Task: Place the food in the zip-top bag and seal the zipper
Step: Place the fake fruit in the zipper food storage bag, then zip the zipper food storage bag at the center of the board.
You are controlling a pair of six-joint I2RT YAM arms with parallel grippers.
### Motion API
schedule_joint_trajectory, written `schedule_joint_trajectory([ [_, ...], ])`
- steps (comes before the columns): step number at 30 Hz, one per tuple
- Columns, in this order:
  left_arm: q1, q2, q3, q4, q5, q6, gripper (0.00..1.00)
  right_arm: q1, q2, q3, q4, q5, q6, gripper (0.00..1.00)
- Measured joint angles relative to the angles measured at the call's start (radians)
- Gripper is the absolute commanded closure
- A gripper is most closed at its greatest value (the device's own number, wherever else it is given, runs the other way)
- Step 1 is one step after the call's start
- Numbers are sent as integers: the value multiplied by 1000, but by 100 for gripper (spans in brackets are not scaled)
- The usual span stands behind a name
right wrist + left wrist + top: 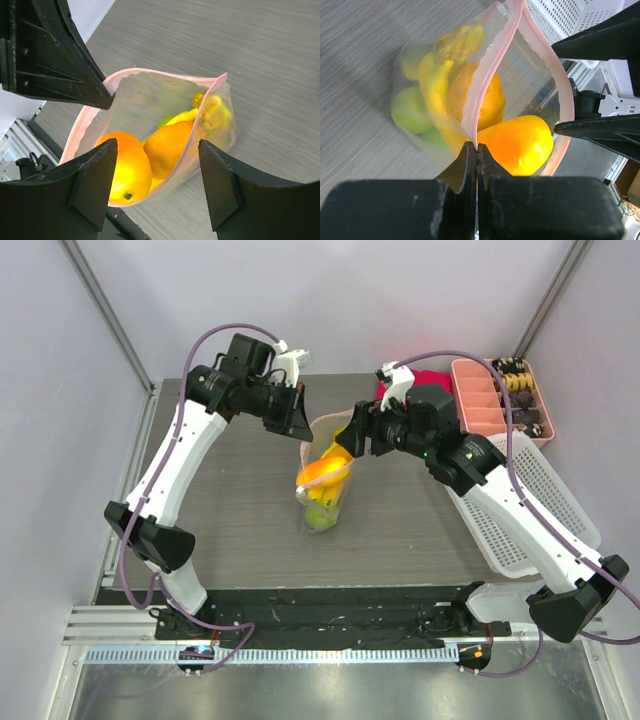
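Note:
The clear zip-top bag [325,495] hangs upright over the table with its mouth open. My left gripper [477,147] is shut on the pink zipper [492,75] at one end of the mouth. Inside the bag lies the food: an orange-yellow fruit [520,145] on top, another orange [167,145], green fruits [407,107] and yellow bananas [455,40]. No grape bunch shows. My right gripper [157,147] stands open at the mouth's other side, its fingers [220,180] straddling the pink rim without touching it.
A white mesh basket [530,500] lies along the right side under the right arm. Behind it stands a pink compartment tray [480,400] with dark pieces, and a magenta object [425,378] sits beside it. A black rail [330,610] runs along the near edge.

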Motion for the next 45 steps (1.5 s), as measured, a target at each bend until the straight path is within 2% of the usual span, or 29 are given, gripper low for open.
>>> schedule_joint_trajectory([
  [1,-3,1,0,3,0,0,100,0,0,-1,-9,1,6,31],
  [2,-5,2,0,6,0,0,100,-1,0,-3,-16,2,9,35],
  [4,-8,6,0,13,3,0,100,-3,0,-10,-36,2,19,52],
  [5,-8,10,1,16,4,0,100,-3,-1,-14,-46,1,23,80],
  [6,-9,14,3,22,7,-1,100,-5,-4,-26,-56,-4,35,91],
  [7,-10,20,5,28,9,-1,100,-8,-7,-39,-64,-16,39,98],
  [11,-16,57,44,44,15,-3,100,-20,-10,-66,-79,-91,114,99],
  [17,-28,92,80,90,43,15,65,-27,-11,-73,-15,-161,237,99],
  [18,-21,86,71,101,55,21,49,-30,-14,-85,0,-164,254,99],
  [19,-15,76,50,116,69,26,45,-34,-16,-95,8,-166,267,99],
  [20,-2,43,-13,156,98,19,41,-37,-19,-110,19,-169,281,99],
  [21,13,-1,-87,193,128,11,33,-43,-21,-123,27,-171,295,99],
  [24,133,-158,-329,319,196,-30,18,-56,-25,-148,40,-173,324,99],
  [26,237,-328,-547,431,220,-27,18,-63,-28,-152,53,-173,342,99],
  [28,291,-480,-680,486,222,2,18,-67,-32,-152,70,-174,351,99],
  [31,273,-704,-840,576,272,90,21,-68,-36,-152,85,-177,359,99],
  [34,251,-826,-954,640,318,166,27,-68,-36,-154,96,-181,365,99],
  [39,189,-822,-1051,750,320,258,38,-68,-36,-157,99,-187,367,99],
  [41,108,-772,-1126,819,288,297,43,-68,-36,-159,105,-187,367,99],
  [45,45,-770,-1167,876,249,313,54,-68,-36,-161,107,-188,368,99],
])
